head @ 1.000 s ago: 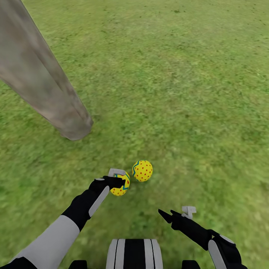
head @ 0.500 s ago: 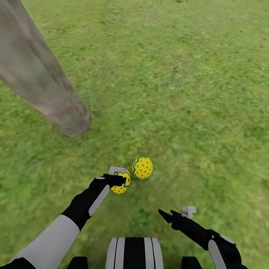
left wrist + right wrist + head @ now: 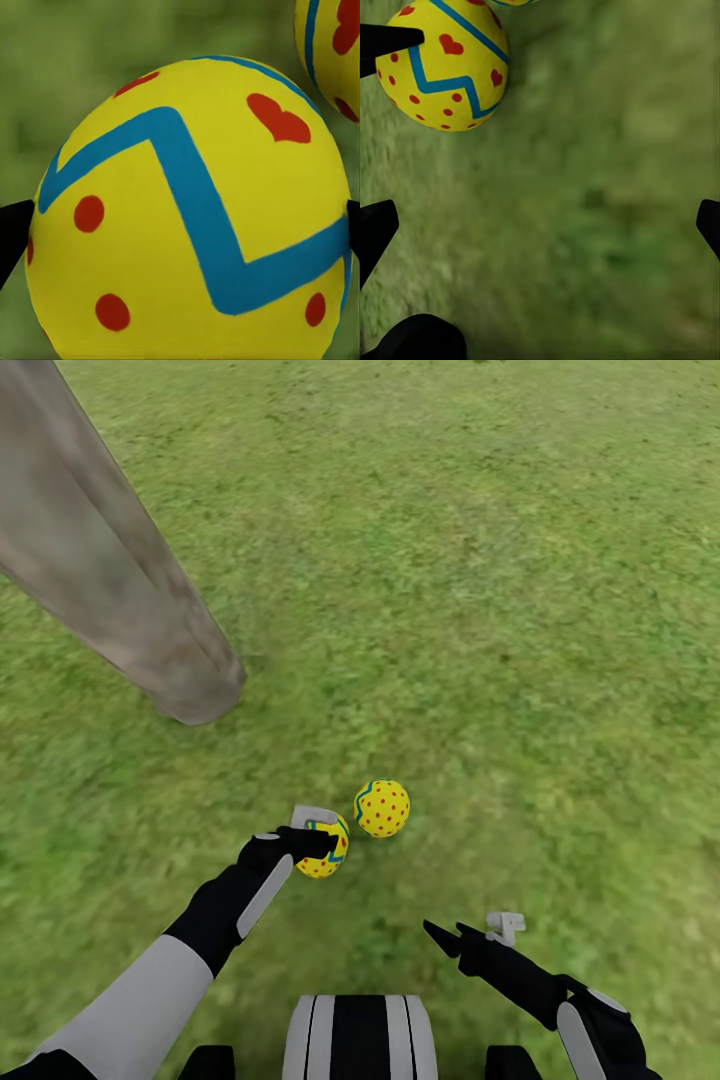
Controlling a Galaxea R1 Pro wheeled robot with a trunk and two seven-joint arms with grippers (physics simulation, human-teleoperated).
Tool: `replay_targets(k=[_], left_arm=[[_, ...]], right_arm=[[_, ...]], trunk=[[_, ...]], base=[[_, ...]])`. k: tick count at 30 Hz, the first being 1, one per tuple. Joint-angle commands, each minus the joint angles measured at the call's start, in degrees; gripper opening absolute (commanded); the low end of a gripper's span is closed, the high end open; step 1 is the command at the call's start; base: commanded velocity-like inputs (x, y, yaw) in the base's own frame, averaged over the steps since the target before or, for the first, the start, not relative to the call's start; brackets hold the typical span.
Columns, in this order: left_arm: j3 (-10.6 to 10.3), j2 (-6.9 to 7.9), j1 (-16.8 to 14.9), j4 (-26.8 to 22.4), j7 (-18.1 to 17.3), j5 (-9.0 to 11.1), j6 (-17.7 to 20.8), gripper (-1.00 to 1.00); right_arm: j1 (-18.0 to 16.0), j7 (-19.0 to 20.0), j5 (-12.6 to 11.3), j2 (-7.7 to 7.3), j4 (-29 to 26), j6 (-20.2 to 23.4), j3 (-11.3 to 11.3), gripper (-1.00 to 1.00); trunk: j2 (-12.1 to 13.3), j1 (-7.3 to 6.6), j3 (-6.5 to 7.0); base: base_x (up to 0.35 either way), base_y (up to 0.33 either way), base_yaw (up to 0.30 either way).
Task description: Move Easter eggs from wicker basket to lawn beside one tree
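Visibly two Easter eggs: left gripper [image 3: 318,847] jaws grip one [image 3: 326,852], right gripper [image 3: 480,932] released.

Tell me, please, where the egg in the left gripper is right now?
In the head view, the held egg sits low and left of centre in the left gripper, beside the free egg, nearer the robot than the tree trunk.

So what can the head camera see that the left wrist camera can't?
Head view alone: the tree trunk, both arms, the right gripper with nothing between its fingers, and a wide stretch of lawn.

Left wrist view alone: a close look at the held egg, with its blue zigzag, red dots and a red heart, and a dark fingertip at either side.

Both: that egg in the left gripper, the second egg close beside it, and grass.
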Motion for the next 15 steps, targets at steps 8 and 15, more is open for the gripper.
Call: replay_targets(k=[8, 15], left_arm=[[-0.03, 0.04, -0.01, 0.66, 0.56, 0.11, 0.28, 1.00], [-0.06, 0.04, -0.01, 0.66, 0.47, 0.11, 0.28, 1.00]], right_arm=[[0.00, 0.10, -0.37, 0.00, -0.01, 0.44, -0.07, 1.00], [-0.03, 0.05, -0.37, 0.00, -0.01, 0.44, -0.04, 1.00]], trunk=[[-0.01, 0.00, -0.03], [-0.01, 0.00, -0.03]], base=[[0.000, 0.000, 0.000], [0.000, 0.000, 0.000]])
